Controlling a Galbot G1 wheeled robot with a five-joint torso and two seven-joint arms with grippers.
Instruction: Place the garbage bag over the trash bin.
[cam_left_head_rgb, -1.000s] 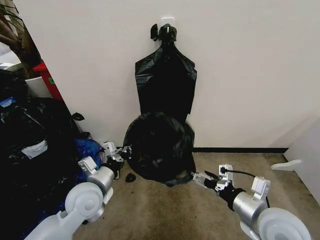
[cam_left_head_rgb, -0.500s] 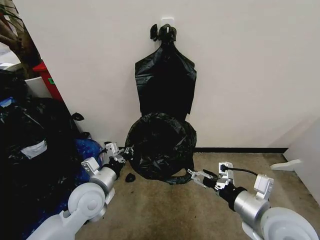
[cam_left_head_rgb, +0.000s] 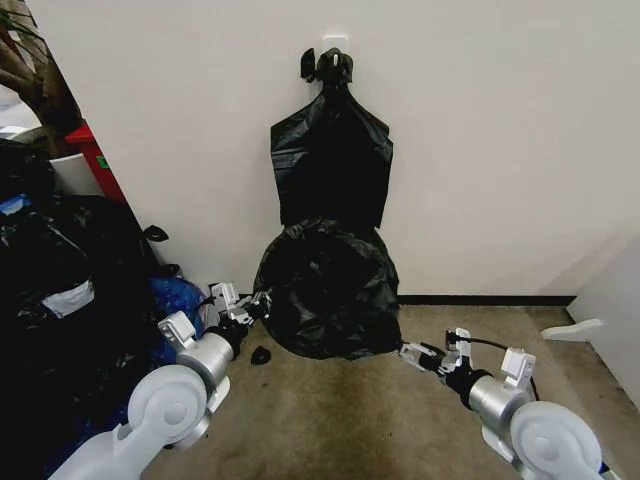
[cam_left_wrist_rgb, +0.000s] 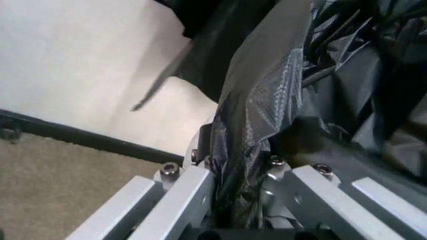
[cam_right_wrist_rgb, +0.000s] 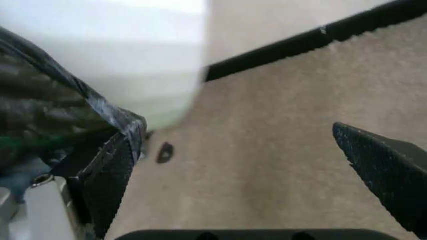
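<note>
The garbage bag (cam_left_head_rgb: 328, 290) sits low against the white wall, draped over a rounded shape on the carpet, directly under a flat bunch of black bags (cam_left_head_rgb: 332, 165) hanging from a wall hook (cam_left_head_rgb: 335, 58). The bag hides whatever is under it in the head view.

The left gripper (cam_left_head_rgb: 256, 300) is at the bag's left edge. From its wrist camera, the 2 fingers (cam_left_wrist_rgb: 179, 192) are closed narrow, with a fold of the black plastic (cam_left_wrist_rgb: 257, 135) pinched between them.

The right gripper (cam_left_head_rgb: 412, 352) is low at the bag's right bottom edge. Its 2 black fingers (cam_right_wrist_rgb: 380, 170) stand wide apart over bare carpet (cam_right_wrist_rgb: 267, 150), clamping nothing; one finger lies beside the bag's edge and a white curved surface that looks like the trash bin (cam_right_wrist_rgb: 133, 75).

A heap of bulging black bags (cam_left_head_rgb: 60, 300) fills the floor further left.
</note>
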